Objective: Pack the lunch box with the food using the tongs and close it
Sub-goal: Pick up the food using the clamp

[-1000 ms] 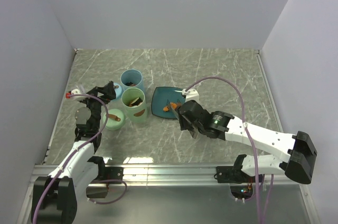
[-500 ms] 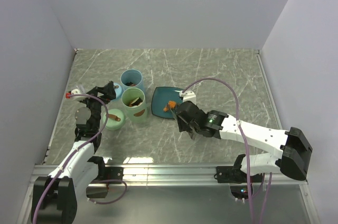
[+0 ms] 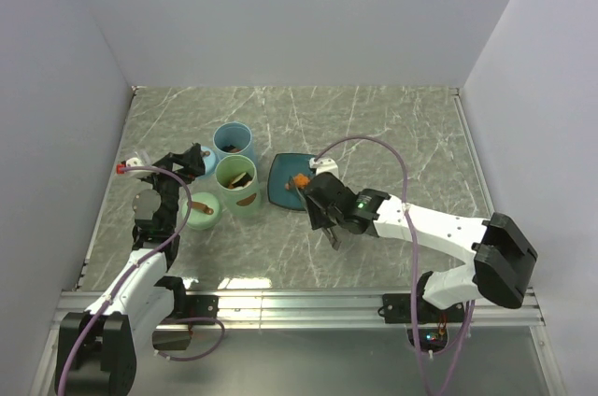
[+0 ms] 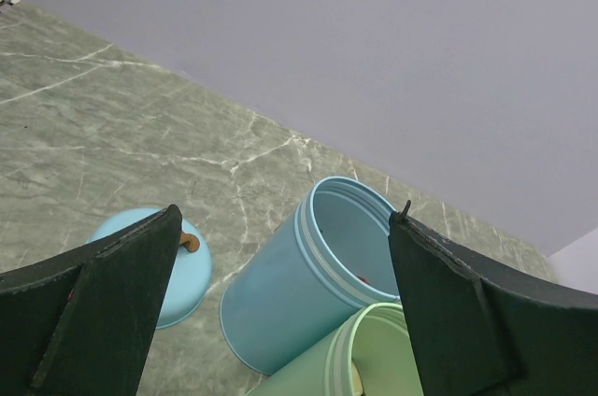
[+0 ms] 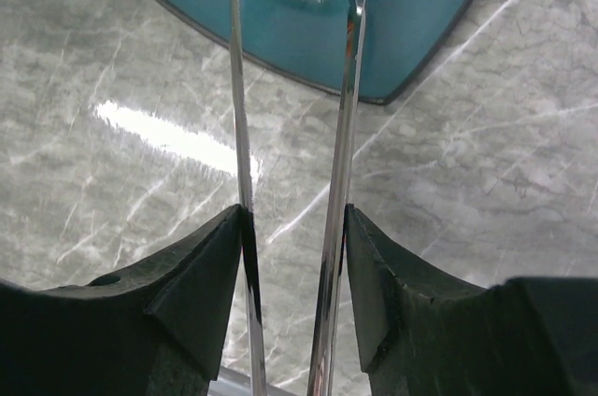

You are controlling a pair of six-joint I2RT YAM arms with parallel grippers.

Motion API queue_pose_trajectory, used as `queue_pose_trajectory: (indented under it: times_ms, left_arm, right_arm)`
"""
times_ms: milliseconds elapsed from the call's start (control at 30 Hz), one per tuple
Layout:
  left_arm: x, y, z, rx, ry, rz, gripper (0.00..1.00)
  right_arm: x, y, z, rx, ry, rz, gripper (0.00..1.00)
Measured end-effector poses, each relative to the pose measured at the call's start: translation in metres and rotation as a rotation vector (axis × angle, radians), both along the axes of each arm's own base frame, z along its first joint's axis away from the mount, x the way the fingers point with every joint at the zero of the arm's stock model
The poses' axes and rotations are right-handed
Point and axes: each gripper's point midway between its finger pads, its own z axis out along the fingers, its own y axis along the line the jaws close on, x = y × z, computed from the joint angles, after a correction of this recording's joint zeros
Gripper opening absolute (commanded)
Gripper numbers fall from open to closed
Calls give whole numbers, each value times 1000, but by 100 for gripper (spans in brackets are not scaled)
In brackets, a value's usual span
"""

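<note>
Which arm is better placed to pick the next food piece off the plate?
Right. The right gripper clamps the tongs, whose tips reach over the teal plate toward the orange piece. The left gripper hangs open and empty by the blue cup, away from the plate.

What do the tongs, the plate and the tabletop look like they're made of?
Tongs: polished metal, likely steel; the thin silver arms mirror their surroundings.
Plate: glossy teal, probably glazed ceramic or hard plastic; a bright light spot shows on it.
Tabletop: grey with white veins, marble-look and smooth, with a glare patch; real stone or printed laminate can't be told.
</note>
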Motion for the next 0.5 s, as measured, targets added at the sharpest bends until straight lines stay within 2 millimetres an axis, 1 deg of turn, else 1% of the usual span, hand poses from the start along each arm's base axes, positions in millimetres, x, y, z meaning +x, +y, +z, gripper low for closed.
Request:
queue_pose_trajectory:
  times_ms: [33, 67, 133, 167, 267, 400, 500]
  left_arm:
    - [0, 0, 0, 0, 0, 0, 99]
    - [0, 0, 0, 0, -1, 0, 99]
    - [0, 0, 0, 0, 0, 0, 99]
    - [0, 0, 0, 0, -1, 0, 99]
    - [0, 0, 0, 0, 0, 0, 99]
    - [0, 0, 0, 0, -1, 0, 99]
    - [0, 0, 0, 0, -1, 0, 100]
  right_arm:
    - [2, 1, 0, 0, 0, -1, 52]
    - [4, 2, 0, 0, 0, -1, 47]
    - [8, 3, -1, -5, -1, 3, 39]
    - [10, 4, -2, -6, -1, 4, 33]
    - [11, 4, -4, -10, 2, 5, 26]
    - [12, 4, -3, -14, -2, 13, 23]
    - [17, 8, 6, -9, -23, 20, 22]
